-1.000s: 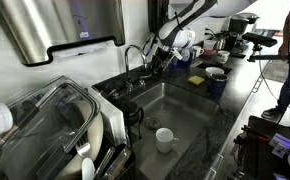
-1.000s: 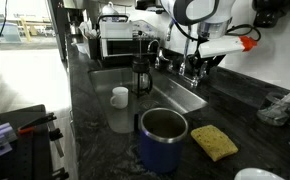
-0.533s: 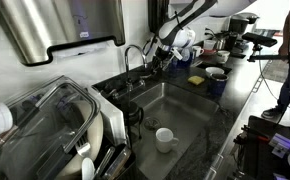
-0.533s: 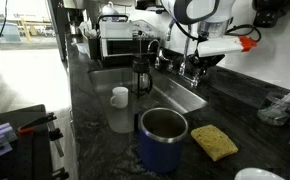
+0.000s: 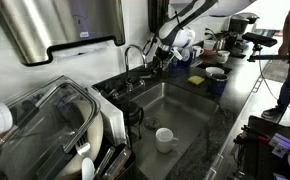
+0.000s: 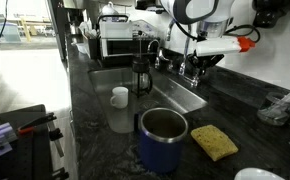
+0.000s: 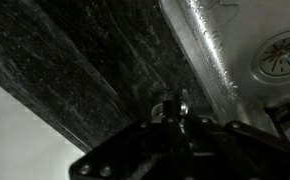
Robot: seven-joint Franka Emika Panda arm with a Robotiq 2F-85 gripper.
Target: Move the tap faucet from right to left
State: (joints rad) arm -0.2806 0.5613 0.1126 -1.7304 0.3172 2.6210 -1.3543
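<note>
The tap faucet [image 5: 135,52] is a slim chrome gooseneck standing behind the steel sink [image 5: 181,112]. Its arched spout reaches toward my gripper [image 5: 161,60]. The gripper hangs from the black-and-white arm beside the faucet's base, over the sink's back edge. In the wrist view the dark jaws [image 7: 175,112] sit close together with a shiny chrome piece [image 7: 176,102] between them, so they look shut on the tap handle. In an exterior view the gripper [image 6: 193,72] is low behind the sink [image 6: 180,98], and the faucet is clearly visible there.
A white cup [image 5: 165,138] lies in the sink. A French press [image 6: 142,72] stands in the sink. A white mug [image 6: 120,97], a blue tumbler [image 6: 163,135] and a yellow sponge [image 6: 215,142] stand on the dark counter. A dish rack [image 5: 55,125] sits beside the sink.
</note>
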